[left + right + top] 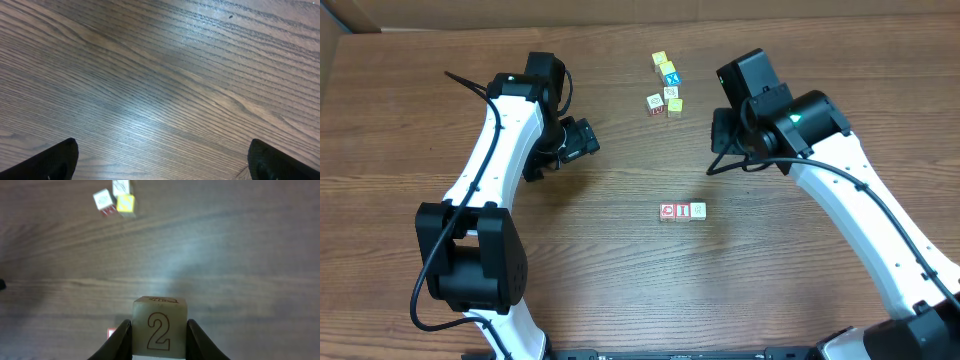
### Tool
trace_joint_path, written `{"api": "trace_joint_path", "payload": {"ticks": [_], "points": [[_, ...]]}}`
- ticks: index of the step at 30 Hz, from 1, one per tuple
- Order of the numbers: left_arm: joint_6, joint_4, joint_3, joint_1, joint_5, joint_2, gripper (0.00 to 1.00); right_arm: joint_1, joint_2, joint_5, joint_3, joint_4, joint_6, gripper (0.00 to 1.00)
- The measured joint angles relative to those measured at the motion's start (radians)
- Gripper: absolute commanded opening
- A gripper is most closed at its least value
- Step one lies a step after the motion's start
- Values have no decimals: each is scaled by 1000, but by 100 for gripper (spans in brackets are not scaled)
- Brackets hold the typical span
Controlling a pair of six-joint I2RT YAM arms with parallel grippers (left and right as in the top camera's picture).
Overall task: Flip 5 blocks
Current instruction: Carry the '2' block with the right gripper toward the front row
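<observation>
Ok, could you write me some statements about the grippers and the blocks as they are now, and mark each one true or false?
1. The right gripper grips a block marked 2. True.
2. The left gripper holds a block too. False: it is open and empty over the bare table.
3. A row of three blocks lies between the arms. True.
4. The far cluster has only red-lettered cubes. False: yellow-topped cubes and a blue-topped cube sit there as well.
</observation>
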Motion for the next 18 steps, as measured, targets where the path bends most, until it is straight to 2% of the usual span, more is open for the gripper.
{"api": "trace_joint_path", "payload": {"ticks": [10,18], "points": [[0,0,0,0,0,0,100,0,-26,0,-18,-103,84,22],[0,0,0,0,0,0,100,0,-28,-23,-227,-25,128,22]]}}
